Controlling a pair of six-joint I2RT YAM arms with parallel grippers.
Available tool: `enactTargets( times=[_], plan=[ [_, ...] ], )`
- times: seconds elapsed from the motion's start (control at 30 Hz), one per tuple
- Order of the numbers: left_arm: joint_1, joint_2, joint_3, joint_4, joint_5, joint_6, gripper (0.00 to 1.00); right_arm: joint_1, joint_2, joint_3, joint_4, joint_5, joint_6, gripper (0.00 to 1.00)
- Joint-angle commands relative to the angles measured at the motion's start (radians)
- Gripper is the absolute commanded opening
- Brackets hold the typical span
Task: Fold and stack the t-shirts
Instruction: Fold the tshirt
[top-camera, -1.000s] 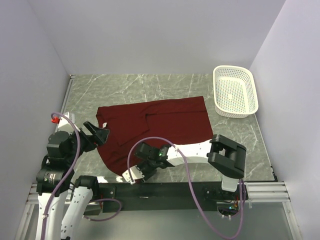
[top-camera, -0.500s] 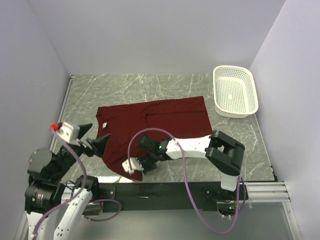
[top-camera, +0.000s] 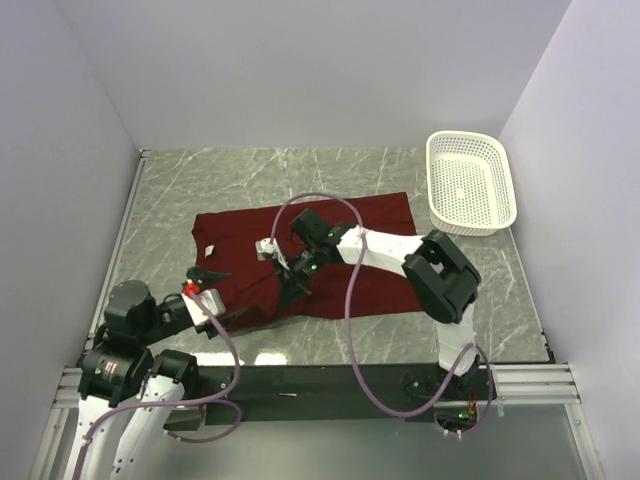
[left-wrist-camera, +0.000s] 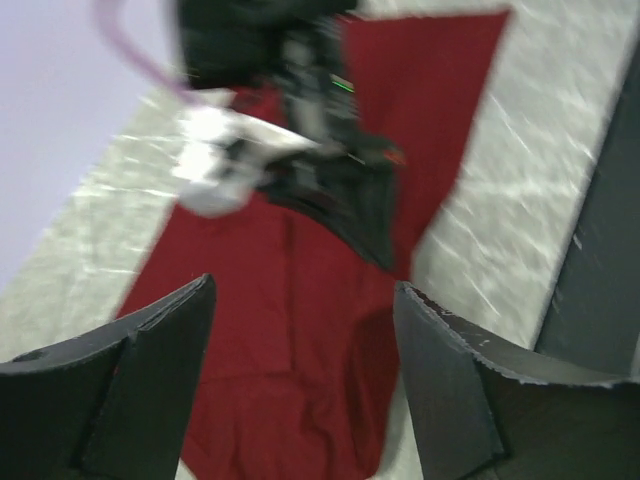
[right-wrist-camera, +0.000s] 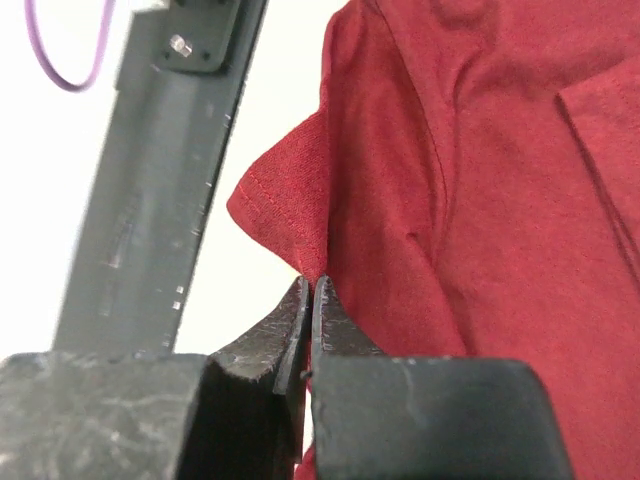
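Marble table (top-camera: 250, 175), right fingers (right-wrist-camera: 338, 325) pinching maroon t-shirt (top-camera: 225, 240) hem, left fingers (left-wrist-camera: 150, 350) wide apart

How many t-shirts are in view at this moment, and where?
1. The maroon t-shirt lies spread across the middle of the table, an edge of it pinched in the right gripper. None shows in the white basket; anything beneath the shirt would be hidden.
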Motion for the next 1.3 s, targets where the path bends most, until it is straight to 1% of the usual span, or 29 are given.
enactTargets(
  times=[0.0, 0.03, 0.1, 0.13, 0.2, 0.23, 0.37, 0.47, 0.5, 0.57, 0.6, 0.67, 0.7, 0.87, 1.03, 1.27],
  plan=[
    [-0.023, 0.019, -0.053, -0.059, 0.088, 0.145, 0.74, -0.029, 0.063, 0.085, -0.070, -0.167, 0.086, 0.00],
    [-0.026, 0.026, -0.073, -0.065, 0.094, 0.202, 0.73, -0.035, 0.093, 0.100, -0.096, -0.203, 0.090, 0.00],
    [-0.042, 0.043, -0.084, -0.056, 0.071, 0.239, 0.71, -0.050, 0.120, 0.142, -0.126, -0.233, 0.090, 0.00],
    [-0.049, 0.074, -0.084, -0.078, 0.048, 0.320, 0.70, -0.053, 0.143, 0.154, -0.156, -0.259, 0.084, 0.00],
    [-0.095, 0.111, -0.081, -0.085, -0.027, 0.372, 0.69, -0.073, 0.161, 0.188, -0.184, -0.283, 0.069, 0.00],
    [-0.109, 0.147, -0.081, -0.089, -0.038, 0.418, 0.69, -0.079, 0.169, 0.198, -0.211, -0.292, 0.064, 0.00],
    [-0.173, 0.223, -0.101, -0.068, -0.078, 0.494, 0.64, -0.102, 0.218, 0.254, -0.255, -0.341, 0.069, 0.00],
    [-0.215, 0.253, -0.131, -0.056, -0.116, 0.547, 0.59, -0.110, 0.233, 0.255, -0.236, -0.370, 0.104, 0.00],
    [-0.227, 0.257, -0.142, -0.028, -0.122, 0.561, 0.57, -0.110, 0.236, 0.257, -0.233, -0.375, 0.109, 0.00],
    [-0.229, 0.257, -0.171, 0.010, -0.142, 0.581, 0.56, -0.110, 0.244, 0.260, -0.224, -0.387, 0.129, 0.00],
    [-0.230, 0.258, -0.191, 0.062, -0.152, 0.578, 0.54, -0.110, 0.247, 0.260, -0.224, -0.399, 0.133, 0.00],
    [-0.233, 0.270, -0.206, 0.096, -0.167, 0.610, 0.47, -0.110, 0.252, 0.258, -0.215, -0.410, 0.149, 0.00],
    [-0.236, 0.278, -0.213, 0.119, -0.169, 0.613, 0.46, -0.110, 0.253, 0.258, -0.212, -0.412, 0.152, 0.00],
    [-0.259, 0.312, -0.246, 0.234, -0.205, 0.649, 0.47, -0.113, 0.255, 0.255, -0.198, -0.421, 0.170, 0.00],
    [-0.295, 0.344, -0.243, 0.219, -0.196, 0.669, 0.46, -0.115, 0.261, 0.254, -0.178, -0.433, 0.193, 0.00],
    [-0.362, 0.341, -0.272, 0.234, -0.224, 0.638, 0.43, -0.121, 0.265, 0.246, -0.163, -0.442, 0.213, 0.00]
  ],
)
